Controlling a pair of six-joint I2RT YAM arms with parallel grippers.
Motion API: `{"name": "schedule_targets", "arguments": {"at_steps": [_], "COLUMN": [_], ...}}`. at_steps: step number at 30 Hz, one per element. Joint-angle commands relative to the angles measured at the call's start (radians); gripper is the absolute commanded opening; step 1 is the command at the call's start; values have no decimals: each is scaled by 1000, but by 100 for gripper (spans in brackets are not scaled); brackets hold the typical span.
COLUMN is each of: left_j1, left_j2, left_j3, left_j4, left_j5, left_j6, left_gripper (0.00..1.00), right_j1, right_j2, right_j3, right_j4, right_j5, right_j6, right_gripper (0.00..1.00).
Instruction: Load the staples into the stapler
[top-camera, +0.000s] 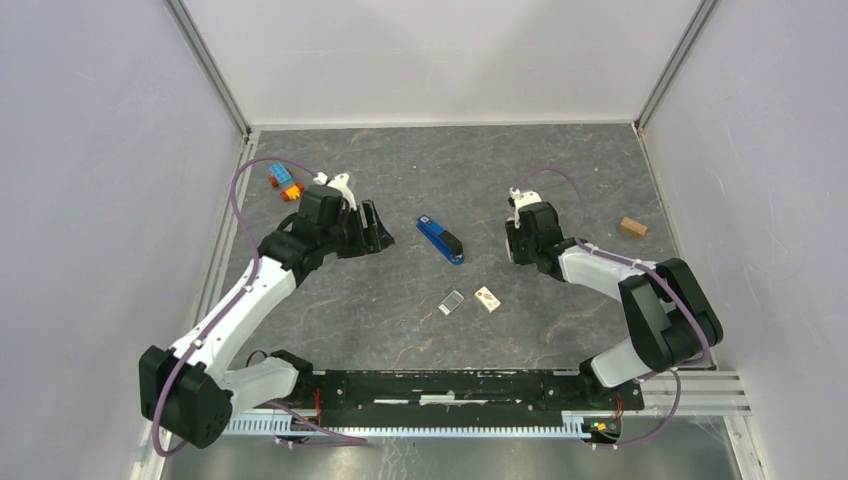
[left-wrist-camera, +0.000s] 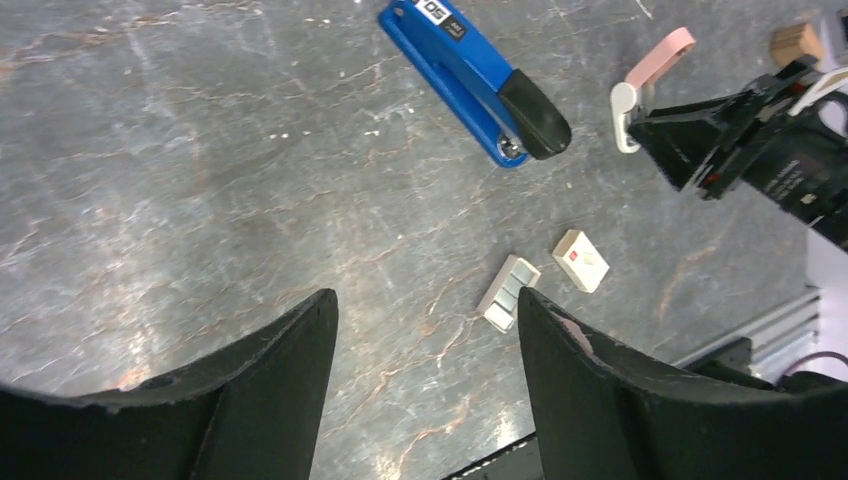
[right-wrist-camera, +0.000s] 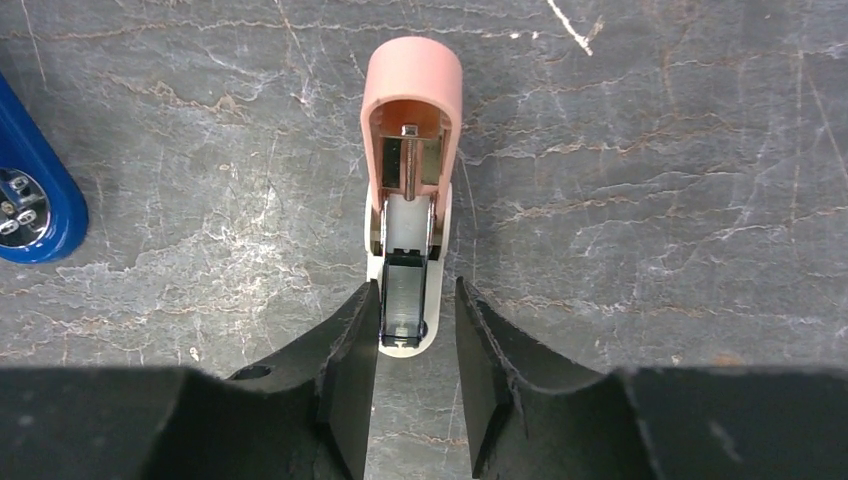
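Above the grey surface, the left tool hangs wide, holding nothing. The right tool is closing on a pink-and-white piece (pink top swung open). The blue stapler lies flat between the arms, with the staples nearer the bases.

Top view overhead, distant; both wrist views close, angled down; all share stapler.
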Motion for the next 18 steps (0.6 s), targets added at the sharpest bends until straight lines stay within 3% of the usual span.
{"name": "schedule_targets", "arguments": {"at_steps": [1,6,11,18], "left_j1": [18,18,13,-55], "left_j2": [57,165,286,514], "left_j3": [34,70,98,236], "left_j4": [141,182,302,384], "left_j5": [162,182,198,209], "left_j6": [-81,-68,-117,-154], "left_gripper": [70,55,43,34], "right_j1": [7,12,22,80], "right_j2": [21,-9,-70,-168], "right_j3": [-2,-41,-137,-247], "right_j4": [29,47,116,230], "right_j5": [-8,-15,-130,-192], "right_j6": [-33,-65,-103,-160], "right_gripper": [36,25,24,23]}}
